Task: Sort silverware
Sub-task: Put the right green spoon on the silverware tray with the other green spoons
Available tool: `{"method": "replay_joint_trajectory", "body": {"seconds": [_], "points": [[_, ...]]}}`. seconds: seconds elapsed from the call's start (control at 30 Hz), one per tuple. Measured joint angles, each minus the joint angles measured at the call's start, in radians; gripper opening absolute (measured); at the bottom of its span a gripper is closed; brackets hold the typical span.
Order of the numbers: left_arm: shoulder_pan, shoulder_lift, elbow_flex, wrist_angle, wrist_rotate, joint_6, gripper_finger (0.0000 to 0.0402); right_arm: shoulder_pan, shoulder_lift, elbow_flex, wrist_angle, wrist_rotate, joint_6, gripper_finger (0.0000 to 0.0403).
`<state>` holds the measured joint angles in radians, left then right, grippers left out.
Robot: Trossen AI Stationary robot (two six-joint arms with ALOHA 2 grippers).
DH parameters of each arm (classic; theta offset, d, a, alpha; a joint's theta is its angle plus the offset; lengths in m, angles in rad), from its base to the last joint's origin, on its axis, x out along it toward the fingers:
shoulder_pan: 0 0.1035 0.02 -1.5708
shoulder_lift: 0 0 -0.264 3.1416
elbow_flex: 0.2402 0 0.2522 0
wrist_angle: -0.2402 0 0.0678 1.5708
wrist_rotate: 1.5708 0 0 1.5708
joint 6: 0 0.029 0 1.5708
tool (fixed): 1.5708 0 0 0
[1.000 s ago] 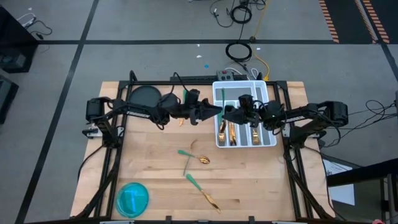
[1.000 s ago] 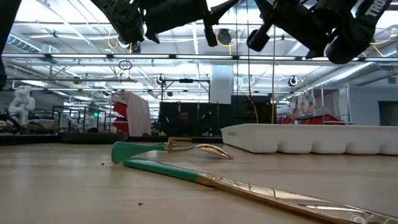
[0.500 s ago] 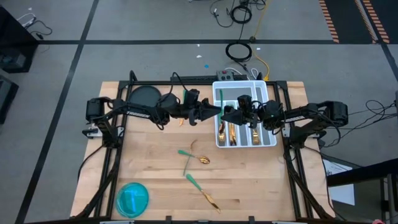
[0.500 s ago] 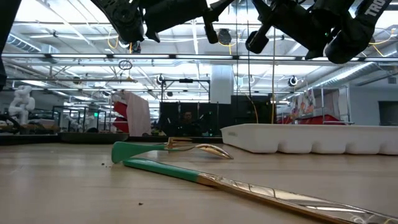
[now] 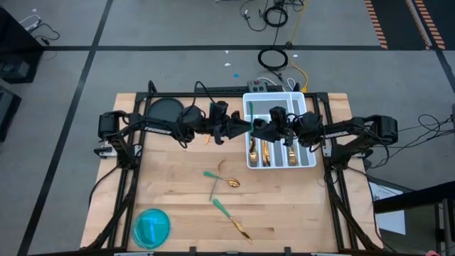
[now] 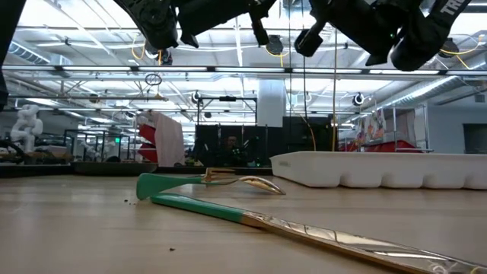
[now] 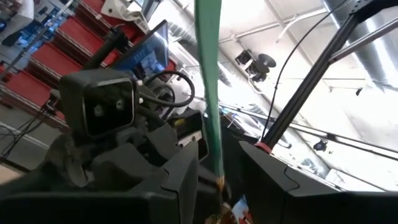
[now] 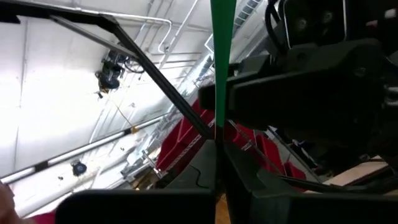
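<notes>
One piece of silverware with a teal-green handle point(image 5: 249, 112) is held in the air at the white tray's left edge, between my two grippers. Its handle points toward the table's far edge. My left gripper point(image 5: 245, 126) comes from the left and my right gripper point(image 5: 257, 129) from the right, tip to tip. The handle point(image 7: 208, 93) runs down between my left fingers. My right gripper point(image 8: 217, 149) is shut on the handle point(image 8: 222, 68). Four more pieces point(image 5: 213, 181) point(image 5: 232, 183) point(image 5: 231, 219) lie on the wood. My left gripper has the piece between its two fingers near where teal handle meets gold metal point(image 7: 219, 180), coming level from the table's left and lying across it. The spot itself sits at the picture's bottom edge and is poorly shown. My right gripper pinches the handle's lower end point(image 8: 216, 138) between both fingers, level from the table's right and across it. The piece is lifted clear, high above the table.
The white compartment tray point(image 5: 311, 162) holds several gold pieces and sits at the table's far right. A blue round bowl point(image 5: 151, 227) is at the near left corner, and a dark round thing point(image 5: 165, 110) at the far left. Bare wood lies between them.
Both grippers have risen slightly. My right gripper has moved a little toward the left one, narrowing the space between them. The held piece has stayed at about the same place.
</notes>
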<state>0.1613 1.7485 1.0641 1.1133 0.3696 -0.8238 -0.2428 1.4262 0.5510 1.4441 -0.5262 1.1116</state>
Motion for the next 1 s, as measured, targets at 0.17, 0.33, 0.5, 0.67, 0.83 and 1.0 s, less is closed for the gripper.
{"method": "replay_joint_trajectory", "body": {"seconds": [0.17, 0.33, 0.5, 0.67, 0.83, 1.0], "points": [[0.0, 0.0, 0.0, -0.002, 0.001, 0.001, 0.0118, 0.0, 0.001, 0.028, -0.082, -0.004, -0.027, 0.0], [0.0, 0.0, 0.0, -0.004, 0.016, 0.004, 0.0115, 0.0, 0.0, 0.029, -0.078, -0.004, -0.032, 0.0], [0.0, 0.0, 0.0, -0.003, 0.022, 0.041, 0.0073, 0.0, 0.0, 0.029, -0.059, -0.004, -0.029, 0.0], [0.001, -0.001, 0.0, -0.002, 0.024, 0.072, 0.0012, 0.0, 0.0, 0.029, -0.05, -0.006, -0.028, 0.0], [0.009, -0.002, 0.0, -0.005, 0.023, 0.077, 0.0006, -0.001, 0.0, 0.029, -0.038, 0.012, -0.043, 0.0001], [0.015, -0.002, 0.0, -0.015, -0.005, 0.069, 0.0004, -0.022, 0.0, 0.029, -0.042, 0.022, -0.058, 0.0034]]}}
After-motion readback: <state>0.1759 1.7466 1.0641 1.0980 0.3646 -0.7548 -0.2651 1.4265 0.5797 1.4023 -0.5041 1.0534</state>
